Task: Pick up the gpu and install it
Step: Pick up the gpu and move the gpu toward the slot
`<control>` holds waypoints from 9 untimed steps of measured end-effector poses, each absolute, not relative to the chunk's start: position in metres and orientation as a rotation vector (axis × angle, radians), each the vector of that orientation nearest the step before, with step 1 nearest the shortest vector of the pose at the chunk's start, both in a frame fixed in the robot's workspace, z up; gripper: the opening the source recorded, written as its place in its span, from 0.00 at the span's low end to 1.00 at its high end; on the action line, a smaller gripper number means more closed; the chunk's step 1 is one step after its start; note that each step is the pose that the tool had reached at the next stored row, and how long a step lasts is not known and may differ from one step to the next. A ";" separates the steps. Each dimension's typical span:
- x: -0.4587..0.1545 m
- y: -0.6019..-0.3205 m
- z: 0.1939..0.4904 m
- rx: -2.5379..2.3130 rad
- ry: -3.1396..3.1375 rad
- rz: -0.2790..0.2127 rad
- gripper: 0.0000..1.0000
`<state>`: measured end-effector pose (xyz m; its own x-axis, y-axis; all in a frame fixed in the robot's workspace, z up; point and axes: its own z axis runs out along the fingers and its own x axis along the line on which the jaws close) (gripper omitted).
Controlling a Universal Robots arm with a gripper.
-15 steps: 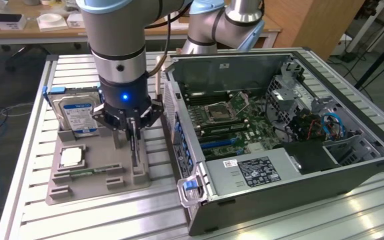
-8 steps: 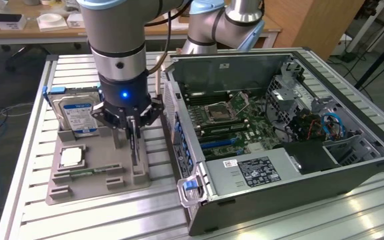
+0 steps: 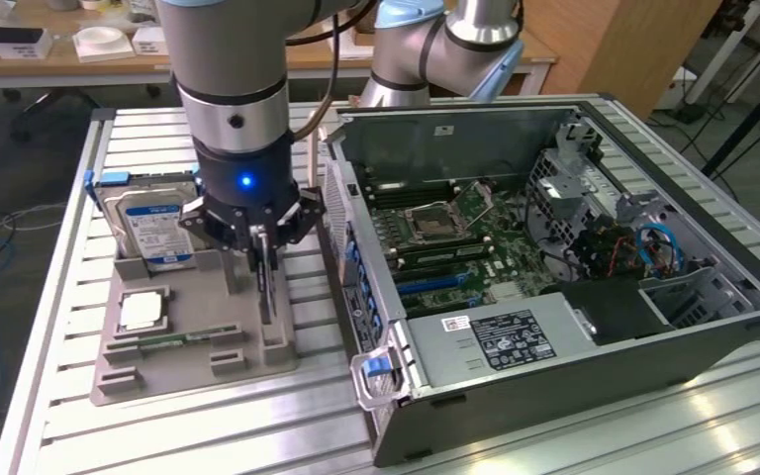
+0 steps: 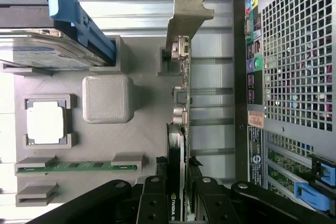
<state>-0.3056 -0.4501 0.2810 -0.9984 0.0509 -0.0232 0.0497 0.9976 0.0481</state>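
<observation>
Starting with the exterior view: finds the gripper (image 3: 264, 259) hanging straight down over the grey holder tray (image 3: 169, 374), at the tray's edge nearest the open computer case (image 3: 697, 327). Shows it closed on the gpu (image 3: 266, 295), one finger on each flat face, near the card's upper edge. Stands the card on edge in the tray's slot, likely so that thin fingers can pinch it from above without meeting the tray floor. Judged not yet lifted, since the lower edge sits down in the slot. Puts the hard drive (image 3: 153, 220) upright at the tray's far end, with the CPU (image 3: 142, 310) lying flat and the RAM stick (image 3: 175, 339) standing on its long edge in pockets on the tray's side away from the case. Sets these well apart from the card, which leaves the fingers room. Lays the case on its side just beside the tray, motherboard (image 3: 473, 247) facing up, probably so a card can go straight down into it.

Turning to the wrist view: looks along the gpu (image 4: 181, 95) edge-on, its silver bracket (image 4: 190, 17) at the tray's (image 4: 142, 51) hard-drive (image 4: 47, 56) end. Shows the gripper (image 4: 177, 195) clamped, black fingers (image 4: 157, 203) pressed to both faces with no gap to be made out. Places the case's rear grille (image 4: 299, 51) just beside the tray's card edge.
</observation>
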 end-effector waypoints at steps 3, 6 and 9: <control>-0.306 -0.450 0.284 0.079 3.115 0.074 0.26; -0.306 -0.450 0.286 0.079 3.115 0.074 0.26; -0.306 -0.450 0.289 0.078 3.115 0.074 0.26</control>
